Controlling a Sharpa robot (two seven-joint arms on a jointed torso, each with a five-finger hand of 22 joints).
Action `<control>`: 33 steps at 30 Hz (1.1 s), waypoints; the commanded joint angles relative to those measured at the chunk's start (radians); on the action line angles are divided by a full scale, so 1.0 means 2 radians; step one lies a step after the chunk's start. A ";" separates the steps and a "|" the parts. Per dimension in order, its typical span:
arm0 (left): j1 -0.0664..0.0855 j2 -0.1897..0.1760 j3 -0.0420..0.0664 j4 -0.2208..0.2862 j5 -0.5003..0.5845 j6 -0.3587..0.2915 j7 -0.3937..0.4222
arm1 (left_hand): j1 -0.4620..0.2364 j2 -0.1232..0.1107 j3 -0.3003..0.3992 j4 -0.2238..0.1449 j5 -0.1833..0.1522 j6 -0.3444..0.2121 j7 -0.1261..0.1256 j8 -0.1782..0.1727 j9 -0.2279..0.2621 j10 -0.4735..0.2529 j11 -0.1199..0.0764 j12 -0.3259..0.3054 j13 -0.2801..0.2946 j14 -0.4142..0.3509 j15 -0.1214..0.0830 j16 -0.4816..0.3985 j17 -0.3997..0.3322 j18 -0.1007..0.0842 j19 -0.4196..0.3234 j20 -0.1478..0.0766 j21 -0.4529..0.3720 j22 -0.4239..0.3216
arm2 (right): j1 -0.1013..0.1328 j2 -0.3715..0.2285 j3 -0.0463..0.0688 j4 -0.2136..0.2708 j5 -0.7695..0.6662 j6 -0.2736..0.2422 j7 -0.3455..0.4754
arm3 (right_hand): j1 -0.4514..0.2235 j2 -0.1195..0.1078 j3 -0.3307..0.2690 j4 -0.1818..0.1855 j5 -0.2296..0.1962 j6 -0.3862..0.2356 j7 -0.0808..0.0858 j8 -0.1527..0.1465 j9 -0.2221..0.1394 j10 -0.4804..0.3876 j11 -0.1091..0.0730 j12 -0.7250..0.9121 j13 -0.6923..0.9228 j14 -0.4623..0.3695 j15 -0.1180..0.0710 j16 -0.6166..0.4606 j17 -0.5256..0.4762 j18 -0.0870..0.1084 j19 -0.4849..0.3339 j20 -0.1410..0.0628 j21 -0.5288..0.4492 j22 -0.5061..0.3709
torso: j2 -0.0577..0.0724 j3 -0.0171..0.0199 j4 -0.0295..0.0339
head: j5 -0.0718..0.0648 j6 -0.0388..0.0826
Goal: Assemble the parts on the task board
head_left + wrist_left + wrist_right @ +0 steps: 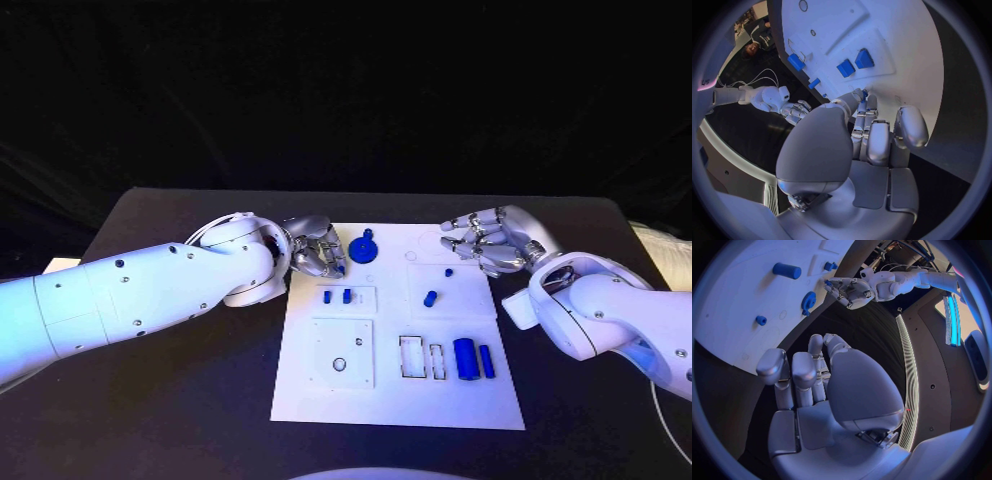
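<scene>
The white task board [397, 400] lies in the middle of the black table. My left hand [315, 252] hovers at its far left corner, fingers curled in, with a small blue part [859, 92] pinched at the fingertips [825, 283]. A blue gear-like part [365, 246] lies just beside that hand. Two small blue parts [338, 296] sit in a left recess. A blue peg [430, 297] and a tiny blue part [449, 271] are right of centre. My right hand [488, 240] hangs over the far right corner, fingers curled [811, 375] and holding nothing.
A large blue cylinder [464, 358] and a thinner one [488, 361] lie near the board's right front, beside two empty slots [423, 358]. A square plate with holes [342, 353] sits at the left front. Bare black table [173, 400] surrounds the board.
</scene>
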 commanded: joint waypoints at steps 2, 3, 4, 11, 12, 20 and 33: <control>0.000 0.004 0.000 -0.001 -0.007 0.011 -0.007 | -0.004 0.001 -0.001 0.003 -0.003 0.004 0.000 -0.003 -0.001 0.002 0.000 -0.003 0.000 0.006 0.000 0.002 -0.001 -0.002 0.001 0.000 -0.002 0.002 | 0.000 0.000 0.000 0.001 -0.006 0.004 0.002 | -0.001 0.003 0.002 0.002 0.003 0.000 0.002 0.002 0.001 -0.003 0.000 0.000 0.000 0.000 -0.002 -0.001 0.000 0.007 -0.002 0.000 -0.003 0.000 | 0.000 0.0001 -0.0001 | 0.000 -0.001; 0.000 0.005 -0.001 -0.001 -0.008 0.013 -0.008 | -0.004 0.000 -0.001 0.003 -0.003 0.004 0.000 -0.003 -0.001 0.002 0.000 -0.004 0.000 0.006 0.000 0.002 -0.001 -0.002 0.001 0.000 -0.002 0.002 | 0.000 0.000 0.000 0.001 -0.006 0.004 0.002 | -0.001 0.003 0.002 0.002 0.003 0.000 0.002 0.002 0.001 -0.003 0.000 0.000 0.000 0.000 -0.002 -0.001 0.000 0.007 -0.002 0.000 -0.003 0.000 | 0.000 0.0002 -0.0001 | 0.000 -0.001; 0.000 0.006 -0.001 -0.001 -0.009 0.014 -0.009 | -0.004 0.000 -0.001 0.003 -0.003 0.004 0.000 -0.003 -0.001 0.002 0.000 -0.004 0.000 0.006 0.000 0.002 -0.001 -0.002 0.001 0.000 -0.002 0.002 | 0.000 0.000 0.000 0.001 -0.006 0.004 0.002 | -0.001 0.003 0.002 0.002 0.003 0.000 0.002 0.002 0.001 -0.003 0.000 0.000 0.000 0.000 -0.002 -0.001 0.000 0.007 -0.002 0.000 -0.003 0.000 | 0.000 0.0000 -0.0003 | 0.000 -0.001; 0.000 0.008 -0.003 -0.003 -0.014 0.025 -0.014 | -0.003 0.000 0.000 0.002 -0.002 0.005 -0.001 -0.004 -0.001 0.002 -0.001 -0.004 0.000 0.005 0.000 0.001 -0.002 -0.002 0.000 0.000 -0.004 0.001 | 0.000 -0.001 0.000 0.002 -0.006 0.004 0.002 | -0.001 0.003 0.002 0.002 0.003 0.000 0.001 0.002 0.001 -0.003 0.000 0.000 0.000 0.000 -0.002 -0.001 0.000 0.007 -0.002 0.000 -0.003 0.000 | 0.000 0.0000 0.0002 | -0.001 -0.002; 0.000 0.008 -0.003 -0.003 -0.015 0.027 -0.015 | -0.003 0.000 0.000 0.002 -0.002 0.005 -0.001 -0.004 -0.001 0.002 -0.001 -0.004 0.000 0.005 0.000 0.001 -0.002 -0.002 0.000 0.000 -0.004 0.001 | 0.000 -0.001 0.000 0.002 -0.006 0.004 0.002 | -0.001 0.003 0.002 0.002 0.003 0.000 0.001 0.002 0.001 -0.003 0.000 0.000 0.000 0.000 -0.002 -0.001 0.000 0.007 -0.002 0.000 -0.003 0.000 | 0.000 0.0000 0.0002 | -0.001 -0.002; 0.000 0.011 -0.004 -0.005 -0.023 0.034 -0.019 | -0.003 0.000 0.000 0.001 -0.002 0.005 -0.001 -0.004 -0.001 0.002 -0.001 -0.005 0.000 0.005 0.000 0.001 -0.003 -0.001 0.000 0.000 -0.005 0.001 | 0.000 -0.001 0.000 0.002 -0.006 0.004 0.002 | -0.001 0.003 0.002 0.002 0.003 0.000 0.001 0.002 0.001 -0.003 0.000 0.000 0.000 0.000 -0.002 -0.001 0.000 0.007 -0.002 0.000 -0.003 0.000 | 0.000 -0.0005 0.0004 | 0.000 -0.003; 0.000 0.011 -0.004 -0.006 -0.026 0.029 -0.023 | -0.007 -0.008 -0.001 0.000 -0.002 -0.015 0.014 -0.021 -0.009 -0.010 0.010 -0.019 -0.002 0.003 0.006 -0.001 -0.009 -0.002 -0.001 0.003 -0.007 0.001 | 0.000 -0.001 0.000 0.001 -0.008 0.005 -0.002 | 0.000 0.002 0.005 0.002 0.003 -0.001 0.002 0.002 0.000 -0.009 0.000 -0.005 -0.005 0.000 -0.002 -0.002 -0.001 0.006 -0.001 0.000 -0.002 0.001 | 0.000 -0.0003 0.0003 | 0.000 -0.002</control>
